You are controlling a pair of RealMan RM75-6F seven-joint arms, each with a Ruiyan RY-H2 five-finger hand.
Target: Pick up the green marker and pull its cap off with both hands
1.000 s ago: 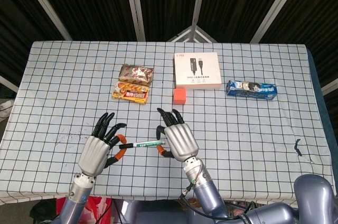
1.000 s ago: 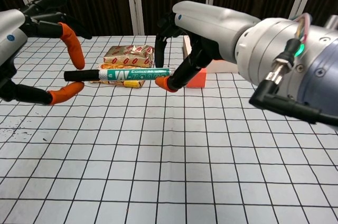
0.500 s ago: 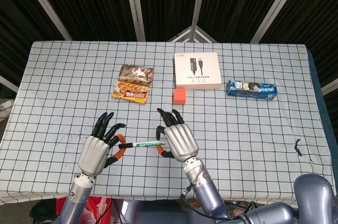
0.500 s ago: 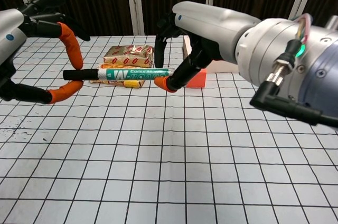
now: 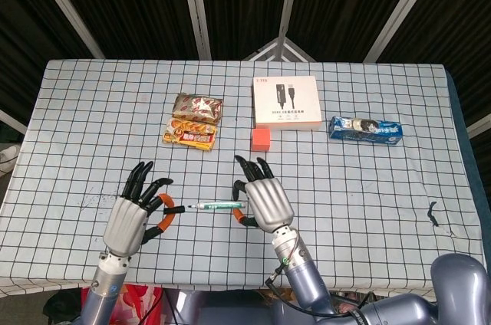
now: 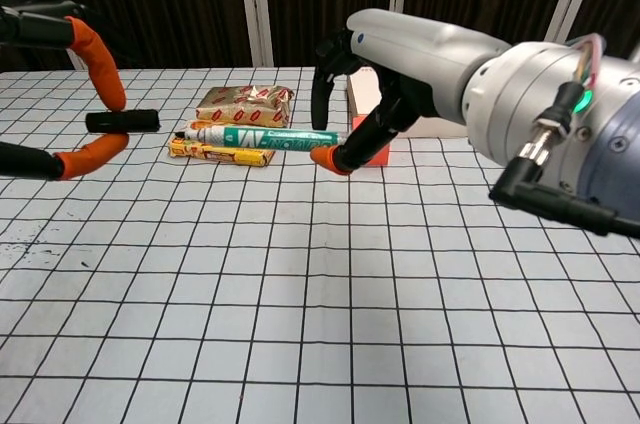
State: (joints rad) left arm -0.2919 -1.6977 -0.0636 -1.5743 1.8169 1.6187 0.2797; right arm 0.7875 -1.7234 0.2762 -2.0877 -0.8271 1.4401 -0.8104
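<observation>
The green marker (image 5: pixel 219 206) hangs level above the checkered cloth, its barrel gripped at the right end by my right hand (image 5: pixel 265 201). Its black cap (image 5: pixel 175 209) is off the barrel and pinched between the orange fingertips of my left hand (image 5: pixel 129 220). A small gap separates the cap from the marker's bare tip. In the chest view the cap (image 6: pixel 122 122) sits between the left hand's fingers (image 6: pixel 90 52) at far left. There the marker (image 6: pixel 268 136) juts left from my right hand (image 6: pixel 395 74).
Two snack packs (image 5: pixel 196 107) (image 5: pixel 189 136) lie at the back left. A white cable box (image 5: pixel 286 102), a small orange block (image 5: pixel 261 139) and a blue packet (image 5: pixel 365 128) lie further right. The table (image 5: pixel 383 210) carries a grid-patterned cloth.
The cap has come off the marker. My left hand moved left with the cap, and my right hand shifted slightly right with the barrel.
</observation>
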